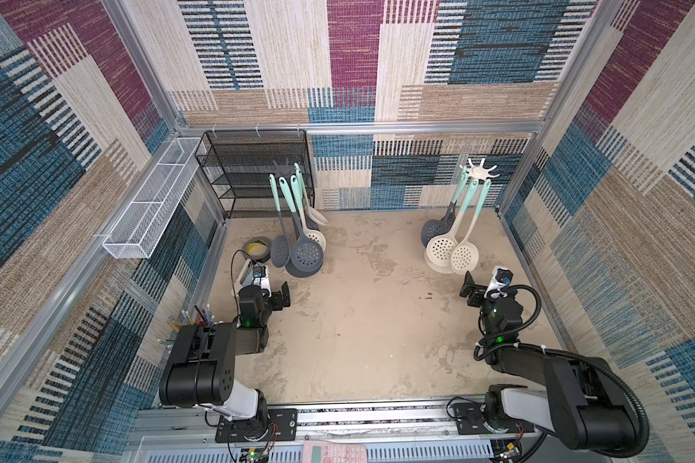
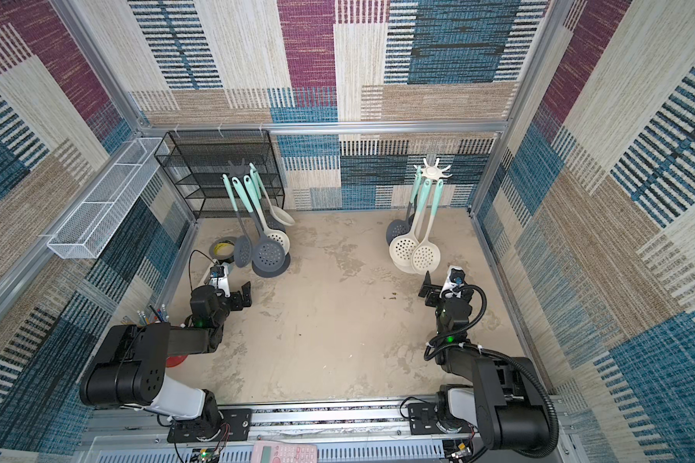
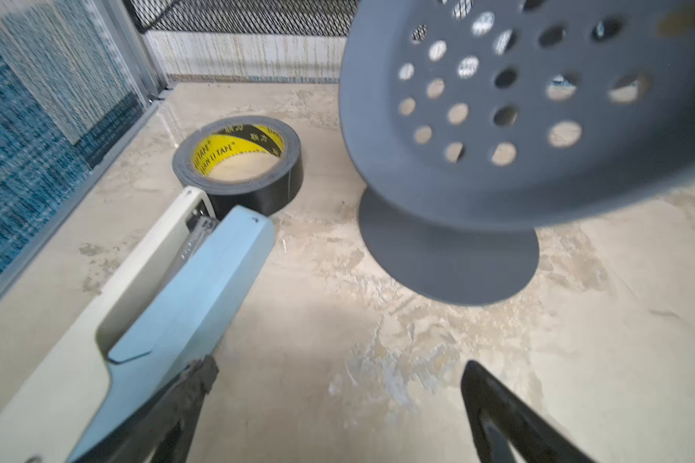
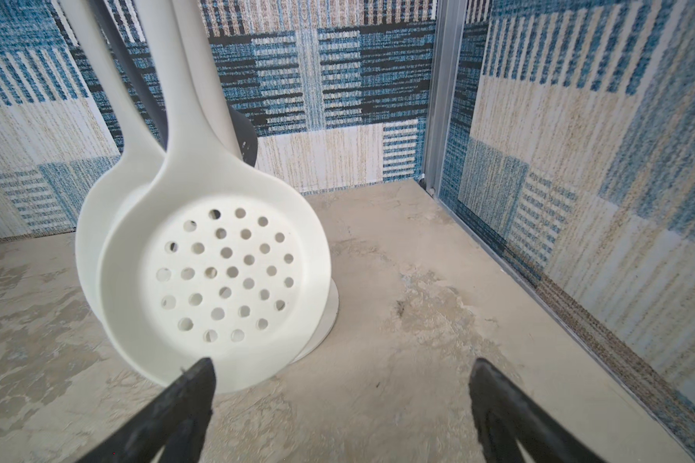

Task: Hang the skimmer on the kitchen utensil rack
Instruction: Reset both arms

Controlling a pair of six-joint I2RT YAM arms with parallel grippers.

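Every skimmer in view is already hanging, grey and white skimmers (image 1: 306,253) mixed on both the grey rack (image 1: 283,169) and the white rack (image 1: 478,171), while the left end effector (image 3: 338,366) and right end effector (image 4: 344,362) are hovering spread and empty just beside them, so the task is looking finished.

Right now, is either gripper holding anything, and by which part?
Nothing is held. The left gripper and the right gripper are both open, with nothing between their jaws.

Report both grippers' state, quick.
Left gripper: open, holding nothing.
Right gripper: open, holding nothing.
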